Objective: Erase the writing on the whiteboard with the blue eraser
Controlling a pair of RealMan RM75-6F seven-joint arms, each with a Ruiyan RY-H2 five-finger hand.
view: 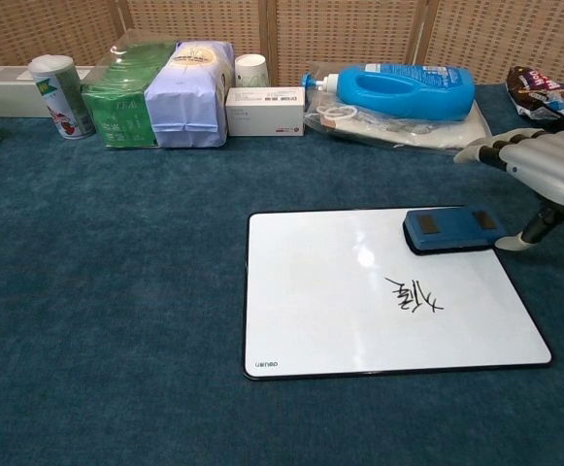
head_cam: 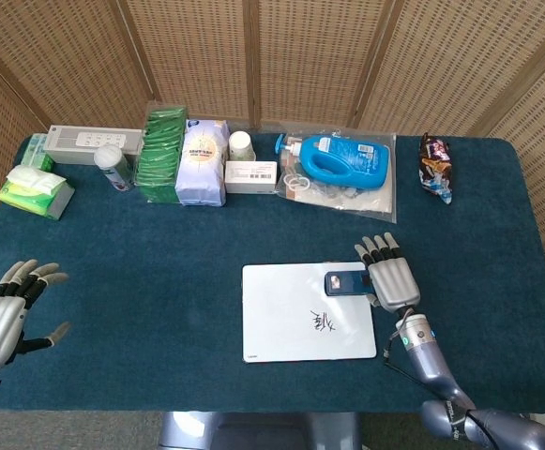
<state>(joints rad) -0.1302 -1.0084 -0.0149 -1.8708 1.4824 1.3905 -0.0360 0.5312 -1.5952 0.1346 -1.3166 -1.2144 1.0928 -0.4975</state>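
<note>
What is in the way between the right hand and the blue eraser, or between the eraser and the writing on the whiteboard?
Nothing visible. The right hand hangs just right of the blue eraser, thumb tip at its end. The eraser lies on the whiteboard, with only bare board between it and the writing.

The whiteboard (view: 359, 311) bears a small brand mark, roughly "uaneo", at its near-left corner, and a handwritten black character, unreadable, near the eraser (view: 451, 229); print on the packages beyond the whiteboard is too small to read
</note>
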